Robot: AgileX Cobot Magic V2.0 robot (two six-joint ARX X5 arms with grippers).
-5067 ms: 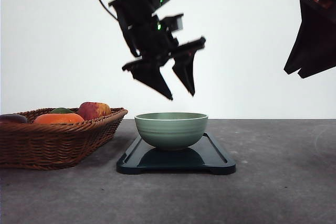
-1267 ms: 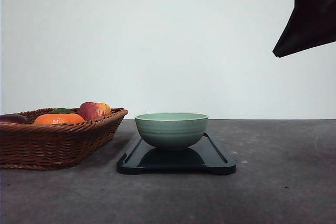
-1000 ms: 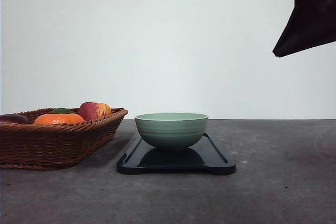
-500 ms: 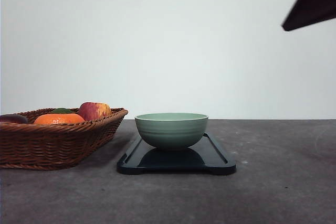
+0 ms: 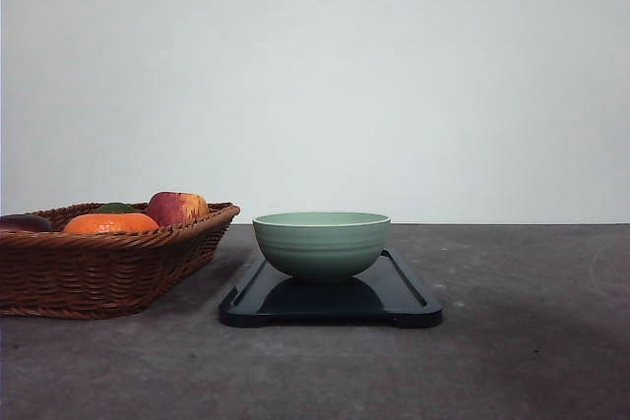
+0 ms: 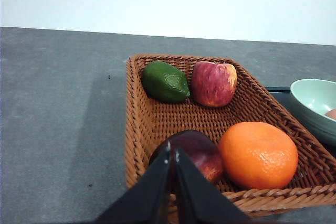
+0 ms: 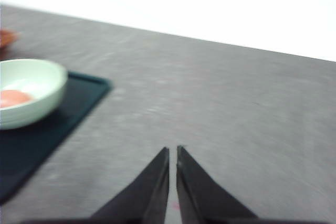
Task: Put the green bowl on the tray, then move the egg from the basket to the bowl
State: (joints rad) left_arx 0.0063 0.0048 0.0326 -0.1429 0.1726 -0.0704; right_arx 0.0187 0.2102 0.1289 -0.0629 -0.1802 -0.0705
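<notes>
The pale sage-green round bowl (image 5: 321,243) sits on the flat dark rectangular tray (image 5: 394,294); the reddish-brown egg (image 7: 14,98) lies inside, beside the wicker basket (image 6: 142,129); both hands (image 6: 172,153) (image 7: 172,153) are closed, holding nothing, so the task looks complete.

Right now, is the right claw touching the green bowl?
Apart. In the right wrist view the right claw hangs over bare table, with dark tray and tabletop between it and the green bowl.

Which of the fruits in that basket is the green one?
The lime-like fruit in the basket's far corner, beside the red-yellow apple. The other two are an orange and a dark red fruit.
</notes>
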